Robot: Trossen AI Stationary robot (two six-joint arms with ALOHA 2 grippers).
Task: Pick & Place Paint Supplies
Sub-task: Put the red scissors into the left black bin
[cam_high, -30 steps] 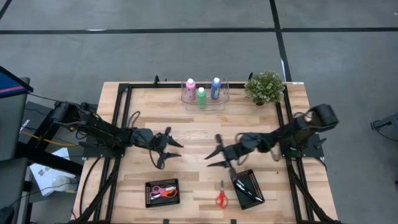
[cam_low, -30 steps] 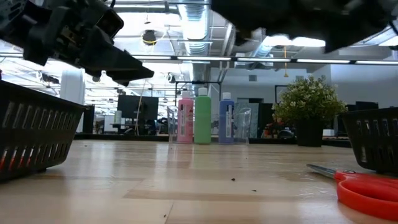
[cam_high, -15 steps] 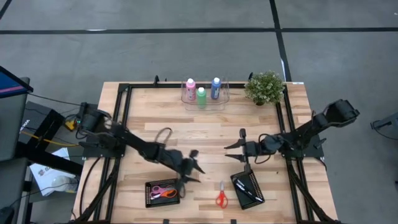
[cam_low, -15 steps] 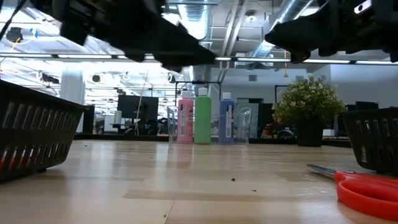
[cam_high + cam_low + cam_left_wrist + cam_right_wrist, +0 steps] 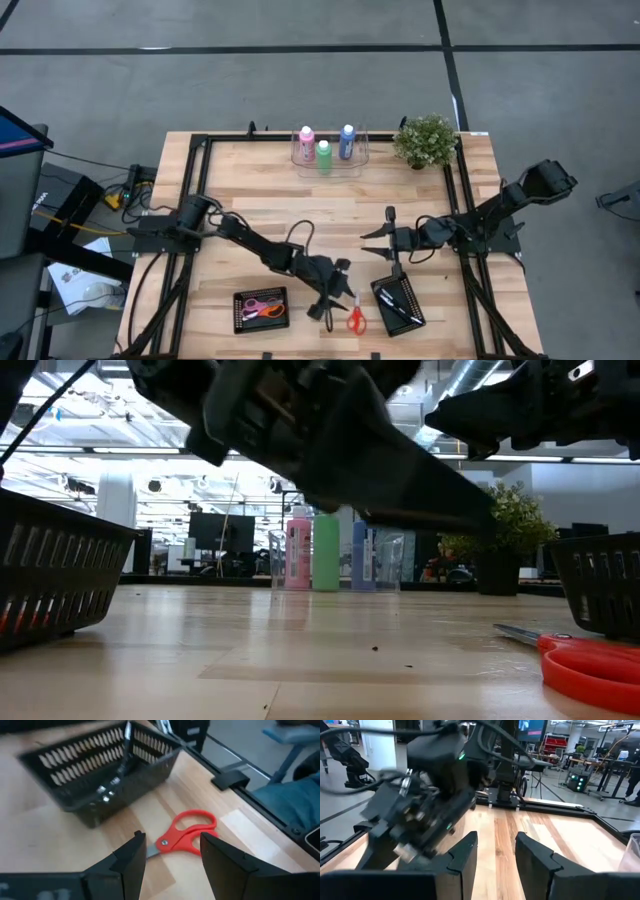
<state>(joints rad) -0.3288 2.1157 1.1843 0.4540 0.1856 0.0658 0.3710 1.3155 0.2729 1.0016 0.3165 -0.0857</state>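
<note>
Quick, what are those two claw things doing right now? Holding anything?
Left tool: open, holding nothing, poised over the red scissors.
Right tool: open, holding nothing, above the table next to the basket of pens.

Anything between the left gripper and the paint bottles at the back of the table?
Nothing visible. The left gripper hangs open over the red scissors near the front edge. The paint bottles stand in a clear tray at the back edge, with bare wood between. The right gripper hangs off to the side.

Open-plan lab: exposed ceiling ducts (image 5: 300, 380), monitors (image 5: 210, 530), equipment racks.
</note>
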